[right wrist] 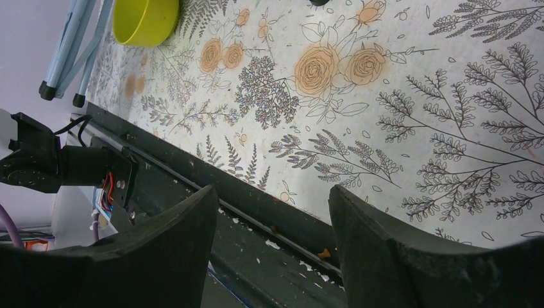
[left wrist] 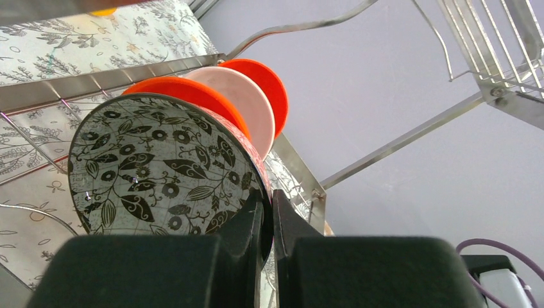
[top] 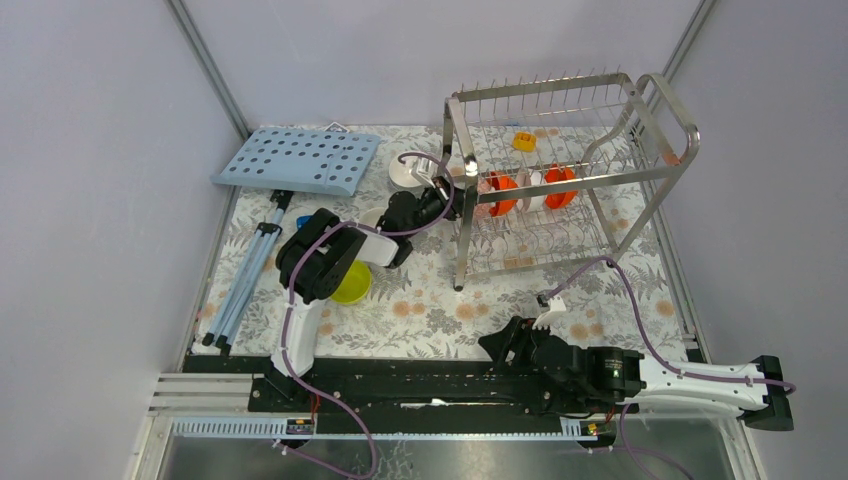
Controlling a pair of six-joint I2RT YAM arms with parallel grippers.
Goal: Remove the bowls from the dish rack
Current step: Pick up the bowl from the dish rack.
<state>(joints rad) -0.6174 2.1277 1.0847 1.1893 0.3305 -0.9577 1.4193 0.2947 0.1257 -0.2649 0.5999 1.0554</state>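
Observation:
The dish rack (top: pixel 640 170) of steel wire stands at the back right. In its lower tier stand bowls on edge: an orange-red bowl (top: pixel 503 194), a pale one (top: pixel 531 188) and a second orange-red one (top: pixel 561 184). My left gripper (top: pixel 452 190) reaches into the rack's left end. In the left wrist view the left gripper (left wrist: pixel 269 208) is shut on the rim of the black-and-white patterned bowl (left wrist: pixel 160 163), with an orange-red bowl (left wrist: pixel 186 90) and a cream one (left wrist: pixel 240 96) behind it. My right gripper (right wrist: pixel 272 212) hangs open and empty over the table's near edge.
A white bowl (top: pixel 408 170) and a lime-green bowl (top: pixel 352 286) sit on the floral cloth left of the rack. A light-blue perforated board (top: pixel 300 160) lies at the back left, with a folded tripod (top: pixel 245 270) in front of it. A yellow thing lies on the cloth behind the rack's lower tier.

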